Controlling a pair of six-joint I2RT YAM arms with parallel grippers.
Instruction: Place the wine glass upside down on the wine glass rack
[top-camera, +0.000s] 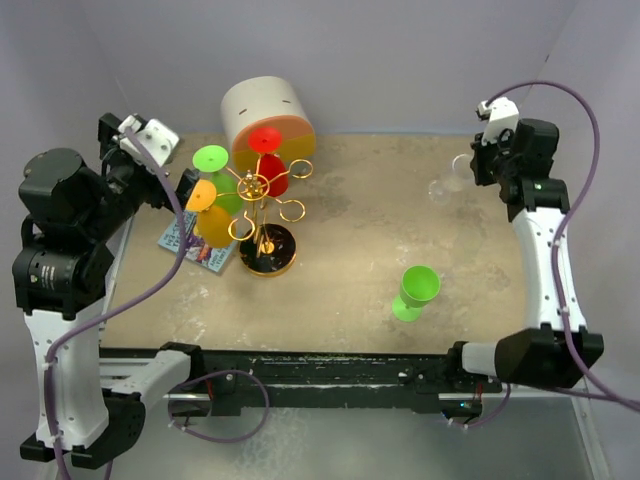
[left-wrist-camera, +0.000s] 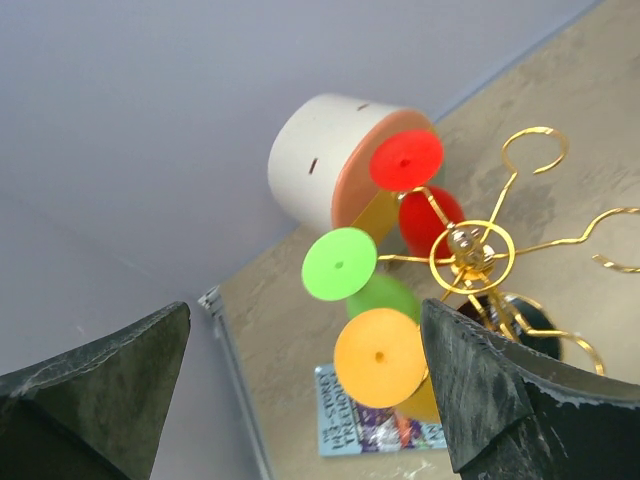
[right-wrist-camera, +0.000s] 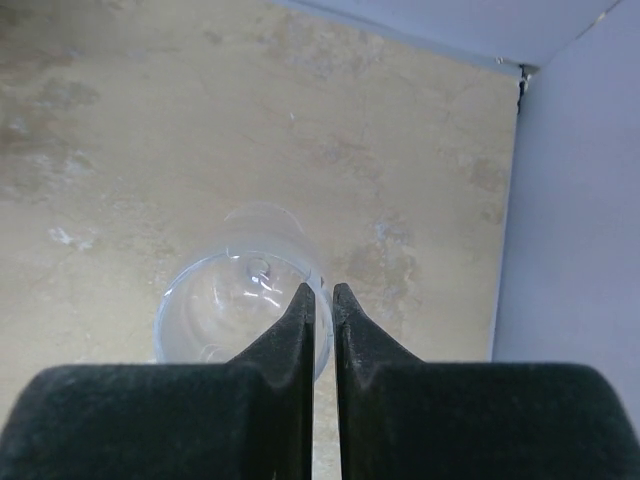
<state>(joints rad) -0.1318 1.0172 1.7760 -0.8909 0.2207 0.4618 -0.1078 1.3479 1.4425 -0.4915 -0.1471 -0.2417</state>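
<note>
The gold wire rack (top-camera: 262, 195) stands on its round black base at the back left and also shows in the left wrist view (left-wrist-camera: 470, 258). A red glass (top-camera: 268, 158), a green glass (top-camera: 215, 170) and an orange glass (top-camera: 208, 215) hang from it upside down. My left gripper (top-camera: 185, 185) is open and empty just left of the rack (left-wrist-camera: 305, 320). My right gripper (top-camera: 468, 168) is shut on the rim of a clear wine glass (right-wrist-camera: 225, 300) at the back right, one finger inside the bowl. A green wine glass (top-camera: 415, 290) stands upright on the table.
A cream-and-orange cylinder (top-camera: 262, 110) lies behind the rack, against the back wall. A blue book (top-camera: 195, 245) lies flat under the orange glass. Grey walls close the table at the back and both sides.
</note>
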